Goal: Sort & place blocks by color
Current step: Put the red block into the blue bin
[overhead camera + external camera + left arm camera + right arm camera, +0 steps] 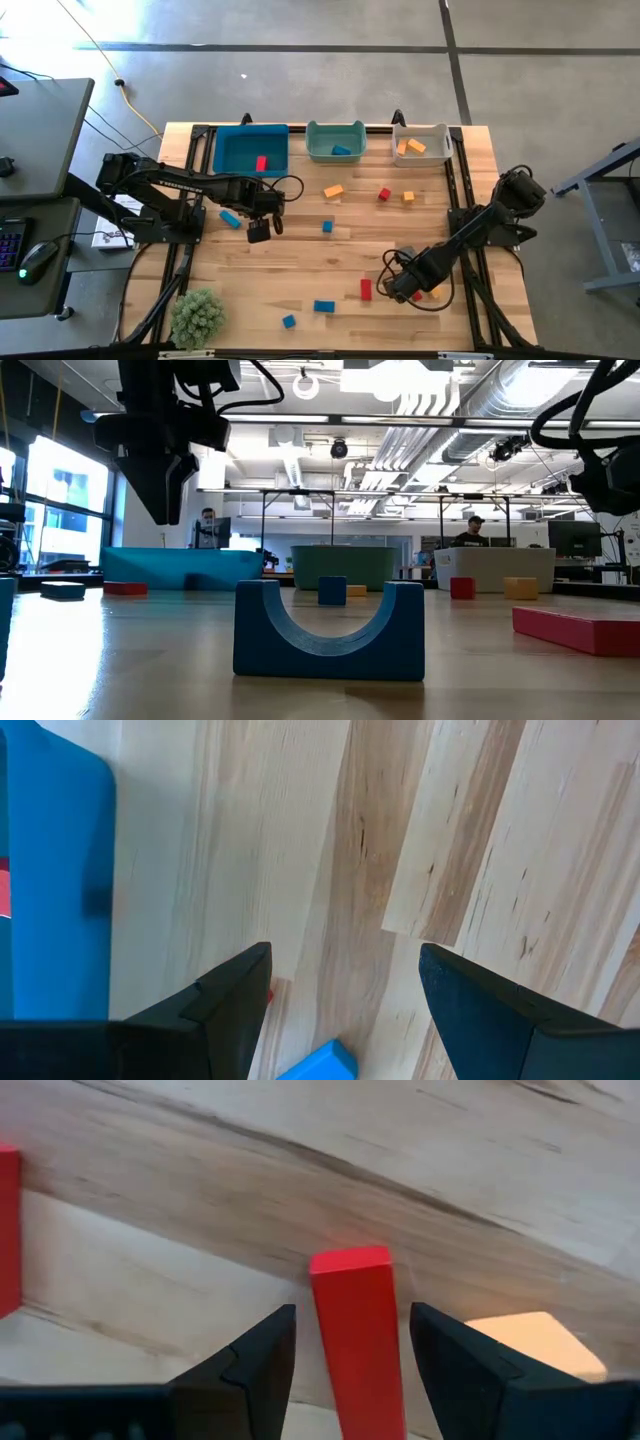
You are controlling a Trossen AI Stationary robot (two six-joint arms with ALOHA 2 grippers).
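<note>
High view, surface: a pale plank table (300, 270) is seen on a grey concrete floor; a desk with a keyboard and mouse stands at the left.
Low view, room: an open office with exposed ceiling ducts is seen beyond the table; two people are seated at screens far back.
Containers: three bins are lined along the far edge; the blue bin (250, 150) at the left holds one red block (261, 163); the teal bin (334, 140) in the middle holds a blue block; the white bin (420, 143) at the right holds orange blocks.
Blocks: the remaining blocks are scattered over the table; orange and red ones lie far right of centre, blue ones near the front edge and at the left; a blue arch block (329, 630) stands nearest the low camera.
Other things: a green plant-like ball (197, 315) sits at the near left corner.
Left gripper (258, 231): held above bare wood just near of the blue bin, fingers apart, nothing between them.
Right gripper (352, 1342): lowered at the near right, fingers set either side of a red bar (355, 1330); whether they are touching it cannot be told.
</note>
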